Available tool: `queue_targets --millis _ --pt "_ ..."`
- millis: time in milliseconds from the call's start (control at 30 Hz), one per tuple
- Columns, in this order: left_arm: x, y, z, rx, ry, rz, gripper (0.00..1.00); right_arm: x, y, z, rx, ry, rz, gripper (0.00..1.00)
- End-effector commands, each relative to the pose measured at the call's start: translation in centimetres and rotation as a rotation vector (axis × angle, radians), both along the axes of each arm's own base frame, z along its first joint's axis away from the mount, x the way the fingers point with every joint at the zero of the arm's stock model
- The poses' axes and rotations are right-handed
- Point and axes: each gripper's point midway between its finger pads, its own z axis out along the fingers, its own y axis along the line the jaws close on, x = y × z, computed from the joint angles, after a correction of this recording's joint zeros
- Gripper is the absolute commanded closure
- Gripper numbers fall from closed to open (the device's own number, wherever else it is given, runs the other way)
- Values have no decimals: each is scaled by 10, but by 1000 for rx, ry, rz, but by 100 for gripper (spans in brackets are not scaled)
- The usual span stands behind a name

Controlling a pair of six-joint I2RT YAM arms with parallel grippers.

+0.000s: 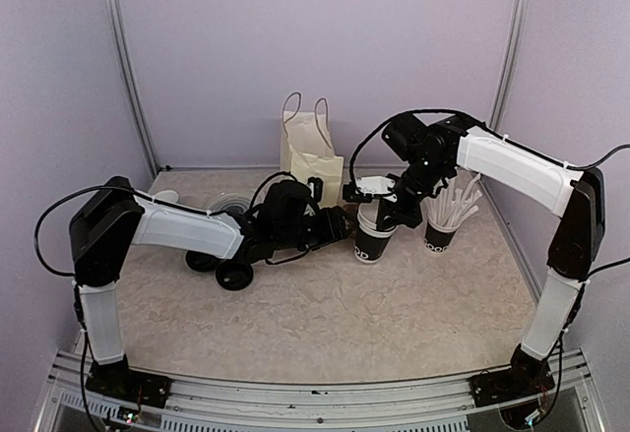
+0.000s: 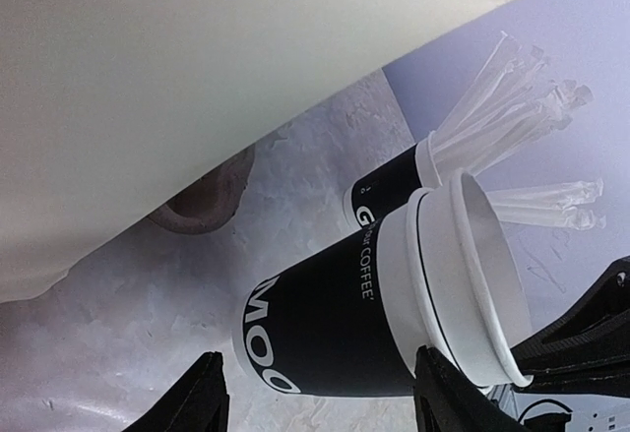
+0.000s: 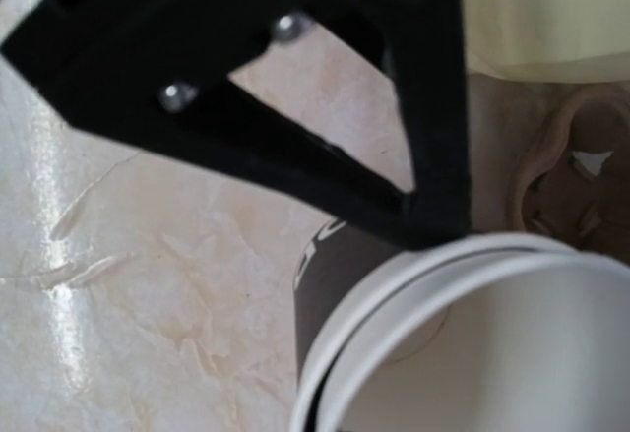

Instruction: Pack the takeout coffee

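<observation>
Two black paper cups with white lettering stand nested, one inside the other, at mid table (image 1: 374,240), with no lids on. My left gripper (image 1: 340,225) is open. In the left wrist view its fingers (image 2: 202,398) stand either side of the outer cup (image 2: 325,329) without touching it. My right gripper (image 1: 387,211) is at the rim from above. One finger (image 3: 433,176) presses the outside of the inner cup's white rim (image 3: 413,284); the other finger is hidden. Two round black lids (image 1: 202,261) (image 1: 234,275) lie on the table under my left arm.
A black cup full of white straws (image 1: 439,227) stands just right of the nested cups and shows behind them (image 2: 389,186). A cream paper bag (image 1: 313,152) stands behind, close to my left gripper (image 2: 197,78). A brown moulded ring (image 3: 576,166) lies by the bag.
</observation>
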Motion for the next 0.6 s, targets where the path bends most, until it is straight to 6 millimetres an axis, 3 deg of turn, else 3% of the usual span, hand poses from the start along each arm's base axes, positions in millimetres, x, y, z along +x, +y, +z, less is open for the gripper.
queue_targets --millis 0,300,567 --pt "-1 -9 12 -53 -13 -26 36 -3 3 9 23 -26 -2 100" --pt "-4 -10 19 -88 -34 -42 36 5 -3 -2 -20 -49 -33 100" --pt "3 -22 8 -61 -7 -50 39 6 -1 3 -5 -52 -36 100"
